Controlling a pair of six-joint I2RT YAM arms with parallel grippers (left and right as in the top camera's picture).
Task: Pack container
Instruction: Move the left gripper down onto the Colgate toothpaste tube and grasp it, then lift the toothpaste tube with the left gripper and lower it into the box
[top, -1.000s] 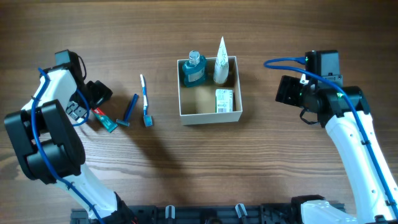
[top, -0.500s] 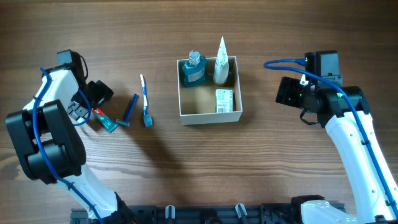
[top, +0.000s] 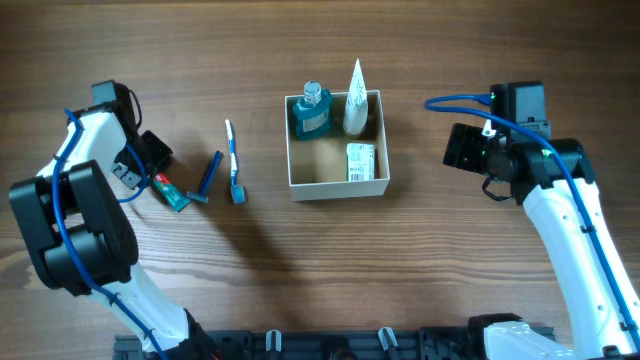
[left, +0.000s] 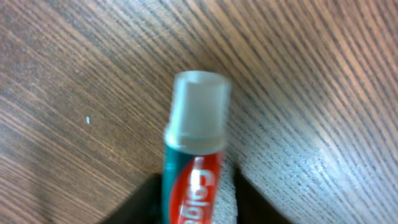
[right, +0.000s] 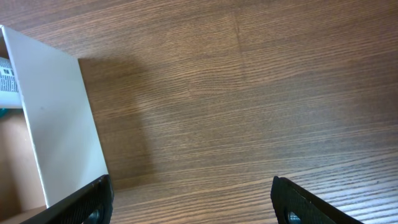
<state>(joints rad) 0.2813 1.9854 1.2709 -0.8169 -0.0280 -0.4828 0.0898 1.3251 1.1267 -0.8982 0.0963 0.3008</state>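
**Overhead view:** the container (top: 318, 165) sits at upper centre of the table (top: 420, 260), open face up. It is square with no long axis, its sides near parallel to the frame edges. Inside are a bottle (top: 311, 112), a white tube (top: 355, 100) and a packet (top: 360, 161).

**Right wrist view:** only one white container wall shows, at left. The right end effector (right: 193, 199) has its fingers spread wide.

**Left wrist view:** this view alone shows the toothpaste (left: 194, 155) cap. The left end effector (top: 155, 165) flanks the tube, and its grip cannot be told.

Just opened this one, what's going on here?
The left gripper straddles a toothpaste tube lying on the table; a firm grip is unclear. The container already holds a blue bottle, white tube and packet. A toothbrush and razor lie outside. The right gripper hangs open beside the container.
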